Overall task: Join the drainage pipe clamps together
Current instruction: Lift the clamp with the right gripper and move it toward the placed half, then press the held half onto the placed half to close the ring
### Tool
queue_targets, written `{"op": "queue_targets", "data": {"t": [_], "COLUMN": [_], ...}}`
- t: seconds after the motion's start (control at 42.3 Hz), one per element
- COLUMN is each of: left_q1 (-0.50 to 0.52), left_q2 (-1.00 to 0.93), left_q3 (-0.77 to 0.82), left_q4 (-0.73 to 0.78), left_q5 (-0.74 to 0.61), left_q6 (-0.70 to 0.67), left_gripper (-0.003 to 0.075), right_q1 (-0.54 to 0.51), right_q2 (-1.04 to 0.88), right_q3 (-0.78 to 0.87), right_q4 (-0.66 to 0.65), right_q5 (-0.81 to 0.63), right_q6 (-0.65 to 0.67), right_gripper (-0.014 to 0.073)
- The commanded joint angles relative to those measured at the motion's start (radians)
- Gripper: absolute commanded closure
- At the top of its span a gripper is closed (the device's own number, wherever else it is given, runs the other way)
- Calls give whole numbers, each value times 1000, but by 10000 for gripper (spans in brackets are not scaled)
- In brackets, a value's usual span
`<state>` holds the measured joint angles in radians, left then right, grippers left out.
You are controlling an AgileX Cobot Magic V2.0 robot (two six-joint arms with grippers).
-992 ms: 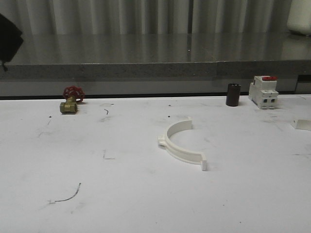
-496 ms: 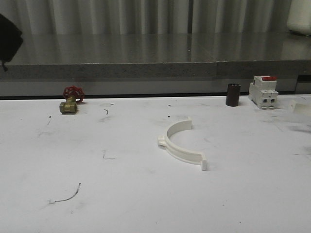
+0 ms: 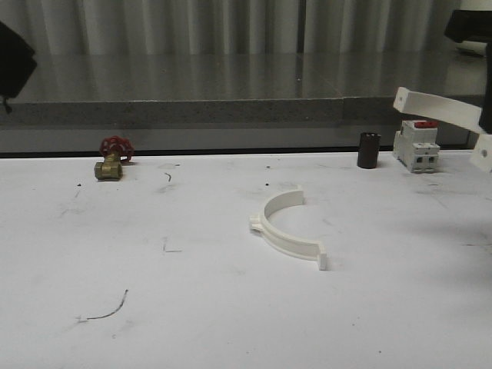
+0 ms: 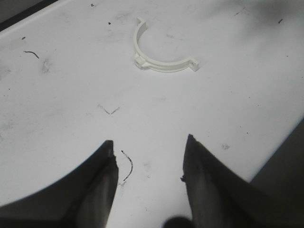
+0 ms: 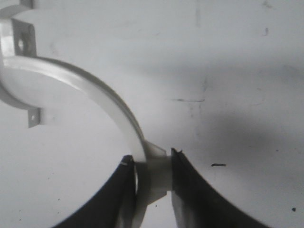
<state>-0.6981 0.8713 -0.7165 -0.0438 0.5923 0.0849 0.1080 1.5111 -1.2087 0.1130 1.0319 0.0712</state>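
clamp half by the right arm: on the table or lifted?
Lifted. The right gripper is shut on the clamp half, which hangs in the air above the breaker; the other half lies flat on the table.

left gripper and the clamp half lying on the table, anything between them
Nothing solid. In the left wrist view, bare white table with dark scuff marks runs from the open left gripper to the clamp half.

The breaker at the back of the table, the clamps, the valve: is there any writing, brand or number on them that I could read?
No text can be read.
White breaker with a red top: any markings are too small and blurred to read.
Clamp half on the table and clamp half held by the right gripper: plain white, no lettering seen.
Brass valve with a red handwheel and dark cylinder: no legible marks.
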Motion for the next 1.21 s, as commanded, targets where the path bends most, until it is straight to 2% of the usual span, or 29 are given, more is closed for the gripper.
{"op": "queue_targets", "data": {"t": [0.0,0.165,0.473,0.78,1.182], "left_q1": [-6,-6,-6,-6,-6], "left_q2": [-4,-4,-4,-4,-4], "left_q3": [-29,-29,-29,-29,-29], "left_q4": [-10,-10,-10,-10,-10], "left_q5": [-65,-65,-65,-65,-65], "left_q6": [-1,-1,-1,-1,-1], "left_gripper": [409,409,409,409,409], "right_q1": [46,115,156,182,200], "right_q2": [-35,13,220,323,382], "right_q3": [-30,-32,-122,-148,-148], "right_q4": [-48,-125,-106,-99,-71], "right_q5": [-21,-91,-112,-221,-294], "right_q6": [60,164,270,307,312], "right_gripper": [426,426,426,426,426]}}
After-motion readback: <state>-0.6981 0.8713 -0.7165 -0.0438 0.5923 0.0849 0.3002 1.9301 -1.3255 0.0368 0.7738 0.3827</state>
